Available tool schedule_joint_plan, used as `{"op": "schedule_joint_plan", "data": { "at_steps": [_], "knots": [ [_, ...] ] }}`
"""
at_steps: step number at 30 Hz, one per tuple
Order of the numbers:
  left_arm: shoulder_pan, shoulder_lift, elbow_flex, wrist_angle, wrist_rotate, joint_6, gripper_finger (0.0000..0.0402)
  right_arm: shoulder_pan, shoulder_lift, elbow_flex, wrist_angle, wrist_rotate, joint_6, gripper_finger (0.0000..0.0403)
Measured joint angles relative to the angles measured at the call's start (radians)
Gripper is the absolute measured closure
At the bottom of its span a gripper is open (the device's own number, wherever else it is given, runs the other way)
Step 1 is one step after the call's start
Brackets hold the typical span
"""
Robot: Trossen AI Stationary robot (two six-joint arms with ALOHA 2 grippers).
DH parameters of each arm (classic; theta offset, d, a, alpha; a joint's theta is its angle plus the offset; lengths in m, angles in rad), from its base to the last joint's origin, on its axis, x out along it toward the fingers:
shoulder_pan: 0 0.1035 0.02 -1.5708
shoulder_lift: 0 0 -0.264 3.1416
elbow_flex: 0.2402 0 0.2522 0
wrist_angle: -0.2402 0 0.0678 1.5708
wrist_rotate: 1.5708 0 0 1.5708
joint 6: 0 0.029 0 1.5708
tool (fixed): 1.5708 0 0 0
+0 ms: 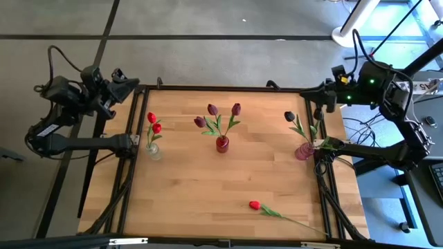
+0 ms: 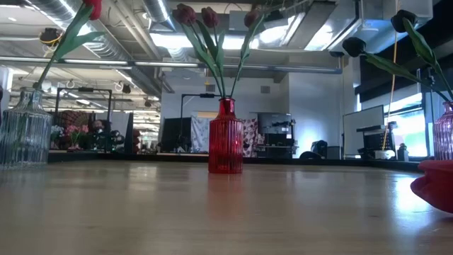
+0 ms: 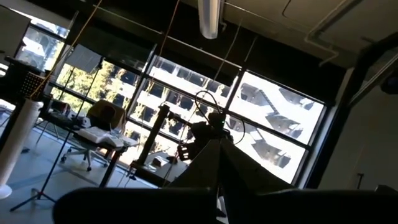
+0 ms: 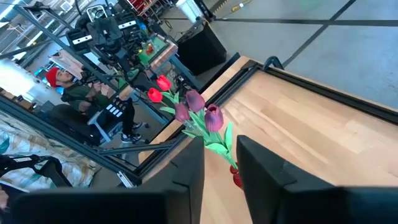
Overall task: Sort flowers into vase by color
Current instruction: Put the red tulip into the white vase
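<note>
— While both arms are sitting folded back at the far corners of the table (image 1: 228,180), where are the flowers standing?

— Three vases are lining up across the far half of the wood. The clear vase (image 1: 154,150) on the left is holding two bright red tulips (image 1: 154,123). The red vase (image 1: 222,144) in the middle is carrying three maroon-purple tulips (image 1: 213,111). The pink vase (image 1: 304,151) on the right is holding the near-black tulips (image 1: 290,116), their stems leaning toward the middle of the table.

— Is anything lying loose?

— One loose red tulip (image 1: 255,205) is lying flat near the front edge, right of centre, its green stem trailing toward the front right corner, well apart from all three vases.

— And the grippers?

— The left gripper (image 1: 123,84) is hanging off the far left corner, pointing away from the table; its jaws are closed. The right gripper (image 4: 221,165) is hovering by the far right corner, its fingers (image 4: 186,171) showing a narrow gap between them with nothing held.

— Anyone around?

— A person in a red cap (image 4: 55,77) is sitting beyond the table's left side in the right wrist view.
</note>
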Motion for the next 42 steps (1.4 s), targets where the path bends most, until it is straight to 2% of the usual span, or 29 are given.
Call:
{"op": "schedule_joint_plan", "data": {
  "at_steps": [7,11,14,16,24,27,31,36,40,42],
  "knots": [
    [0.000,0.000,0.000,0.000,-0.017,0.001,0.0395,0.000,0.000,0.000,0.002,0.002,0.002,0.0315],
    [0.000,0.000,0.000,0.000,-0.022,0.013,0.0395,0.000,0.023,0.000,0.046,0.070,0.000,0.0315],
    [0.000,0.000,0.000,0.010,-0.037,0.027,0.0395,0.000,0.088,0.002,0.138,0.080,-0.010,0.0315],
    [0.000,0.000,0.000,0.019,-0.072,0.030,0.0395,0.023,0.159,0.002,0.201,0.043,-0.003,0.0315],
    [0.000,0.000,0.000,0.019,-0.112,0.033,0.0395,0.375,0.408,0.000,0.430,0.035,0.046,0.0317],
    [0.000,0.000,0.000,0.020,-0.113,0.030,0.0395,0.518,0.456,0.000,0.466,0.105,0.071,0.0331],
    [0.000,0.000,0.000,0.018,-0.113,0.034,0.0395,0.681,0.455,0.001,0.491,0.193,0.114,0.0364],
    [0.000,0.000,0.000,0.018,-0.106,0.044,0.0395,0.939,0.449,0.002,0.456,0.340,0.194,0.0398],
    [0.000,0.000,0.000,0.017,-0.104,0.069,0.0395,1.135,0.482,0.003,0.290,0.516,0.369,0.0386],
    [0.000,0.000,0.000,0.015,-0.103,0.084,0.0395,1.196,0.526,0.002,0.196,0.563,0.482,0.0368]
  ]
}}
